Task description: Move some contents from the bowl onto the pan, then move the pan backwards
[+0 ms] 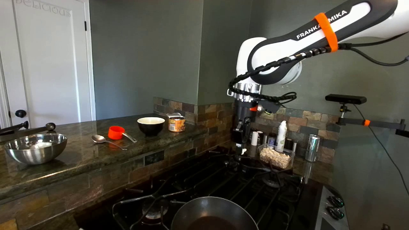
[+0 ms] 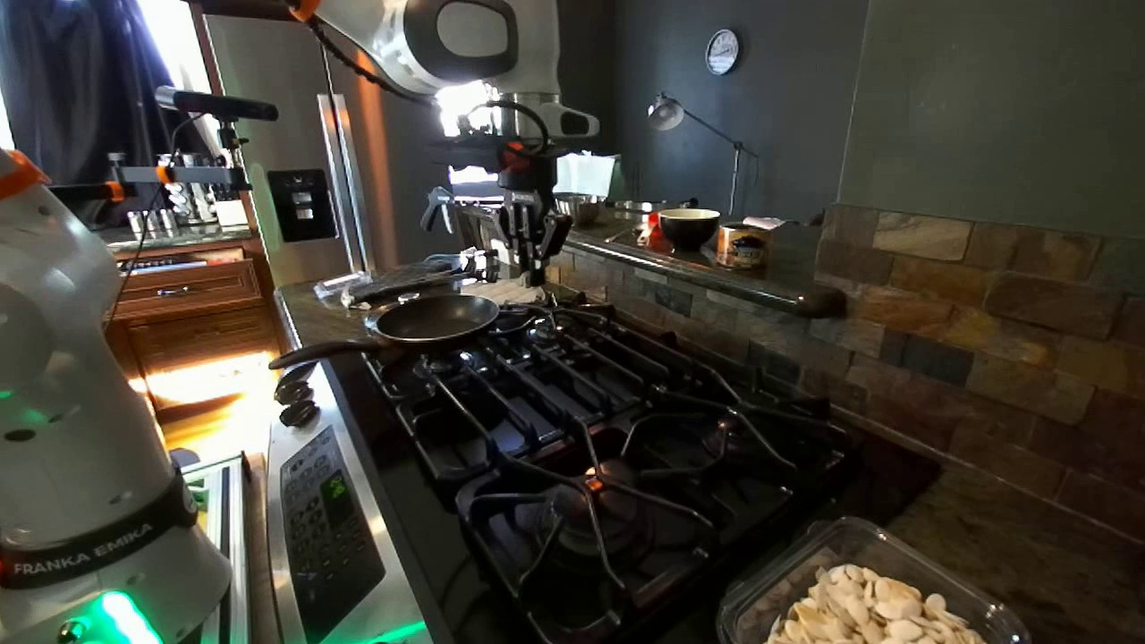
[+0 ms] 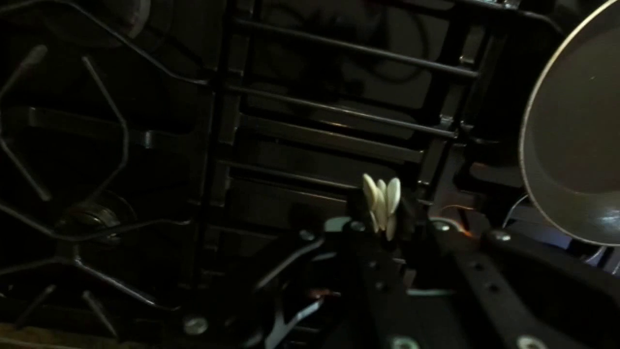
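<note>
My gripper [image 1: 240, 147] is shut on several pale seeds [image 3: 381, 206], which stick out between its fingertips in the wrist view. It hangs above the stove, and it also shows in an exterior view [image 2: 537, 275]. The wide dark pan [image 1: 208, 204] sits on the stove, with its handle showing in an exterior view [image 2: 436, 320]. In the wrist view the pan [image 3: 576, 121] is at the right edge, apart from the fingers. The visible part of its inside looks bare. A low clear plastic container [image 2: 767, 577] at the stove's opposite end holds many pale seeds [image 2: 877, 613].
Black stove grates [image 2: 572, 429] lie under the gripper. The raised counter ledge beside the stove holds a dark bowl [image 1: 151, 127], a can [image 1: 176, 124], a red cup [image 1: 116, 132], a spoon [image 1: 108, 141] and a steel bowl [image 1: 36, 150]. A white bottle [image 1: 281, 135] and a metal can [image 1: 312, 147] stand by the container.
</note>
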{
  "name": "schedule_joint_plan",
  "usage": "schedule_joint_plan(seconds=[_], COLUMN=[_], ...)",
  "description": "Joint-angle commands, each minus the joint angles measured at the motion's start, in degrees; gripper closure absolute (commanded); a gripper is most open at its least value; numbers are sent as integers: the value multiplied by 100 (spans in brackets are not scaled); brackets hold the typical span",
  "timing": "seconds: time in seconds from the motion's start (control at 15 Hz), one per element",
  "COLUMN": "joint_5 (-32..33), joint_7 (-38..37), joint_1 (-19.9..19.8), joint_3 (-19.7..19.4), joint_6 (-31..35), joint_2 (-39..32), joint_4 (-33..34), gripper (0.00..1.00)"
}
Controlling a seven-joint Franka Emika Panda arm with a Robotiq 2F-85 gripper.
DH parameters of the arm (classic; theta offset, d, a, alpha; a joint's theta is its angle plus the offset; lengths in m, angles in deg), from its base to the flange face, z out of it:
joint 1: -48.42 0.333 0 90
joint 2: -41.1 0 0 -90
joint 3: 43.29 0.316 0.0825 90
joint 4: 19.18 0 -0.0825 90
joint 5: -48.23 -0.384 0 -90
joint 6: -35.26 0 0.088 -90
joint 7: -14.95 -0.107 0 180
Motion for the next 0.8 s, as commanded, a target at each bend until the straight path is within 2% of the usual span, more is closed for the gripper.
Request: schedule_joint_plan(seconds=[0.0,0.67,0.73], joint_5=[18,17,17], joint_7=[-18,-23,-23], joint_1=[146,234,234], joint_3=[17,88,88], joint_6=[-12,-12,-12], joint_2=[-6,-21,-21], joint_4=[-2,-16,-16], gripper=[81,81,95])
